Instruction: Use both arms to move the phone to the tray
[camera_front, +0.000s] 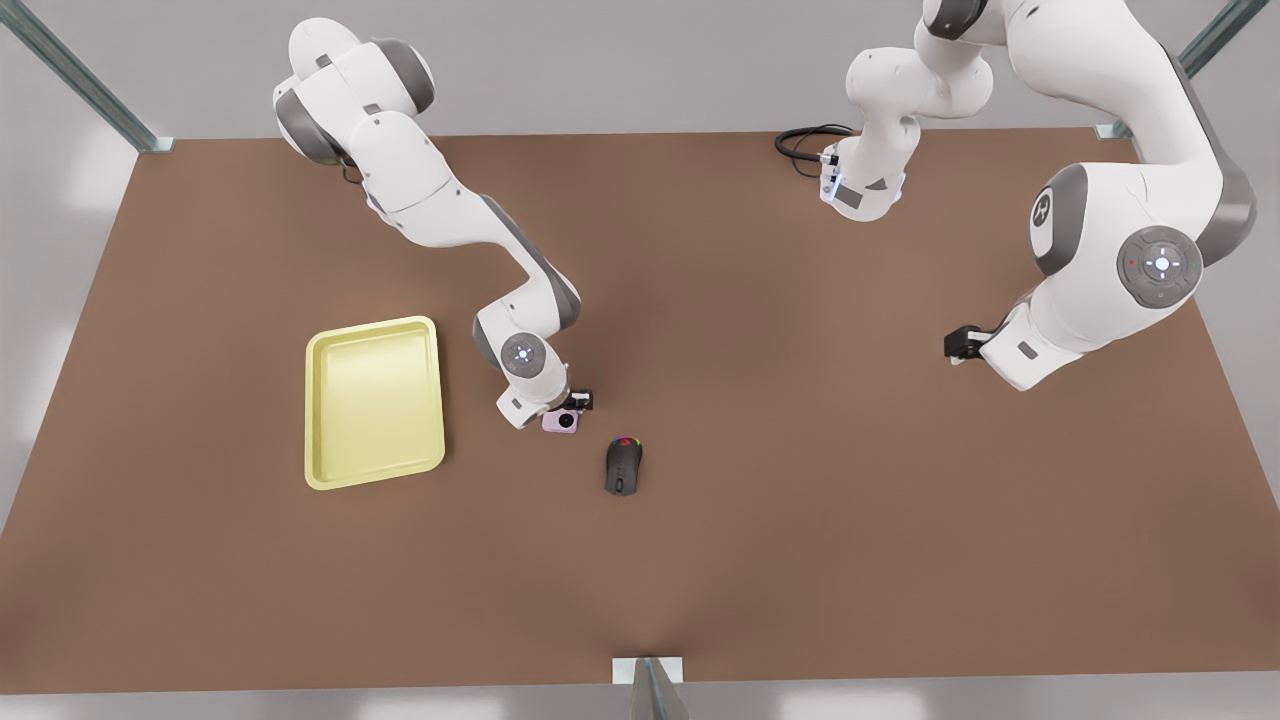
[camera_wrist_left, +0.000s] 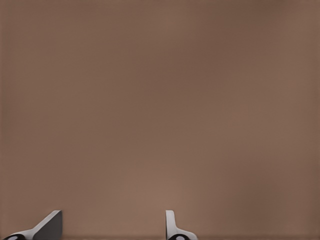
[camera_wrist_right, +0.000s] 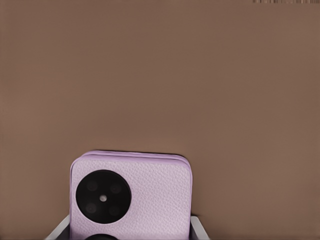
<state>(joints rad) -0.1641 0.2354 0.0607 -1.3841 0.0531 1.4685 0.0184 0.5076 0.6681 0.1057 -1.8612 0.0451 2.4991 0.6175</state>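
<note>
Brown flat tabletop (camera_front: 800, 500) carried a pale pink squarish phone (camera_front: 561, 421) with black camera circles, between a pale yellow rimmed tray (camera_front: 374, 402) and a dark computer mouse (camera_front: 624, 466). Right gripper (camera_front: 572, 408) stood over the phone, fingers (camera_wrist_right: 196, 227) flanking its sides, apparently clamped on it. Left gripper (camera_front: 958, 345) hung over bare table toward the front view's right, fingers (camera_wrist_left: 172, 225) spread apart, waiting.

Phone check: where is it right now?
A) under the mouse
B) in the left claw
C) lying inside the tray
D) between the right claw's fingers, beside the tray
D: the right wrist view shows the phone between the right claw fingers, and the front view has it off the tray, apart from the mouse.
</note>
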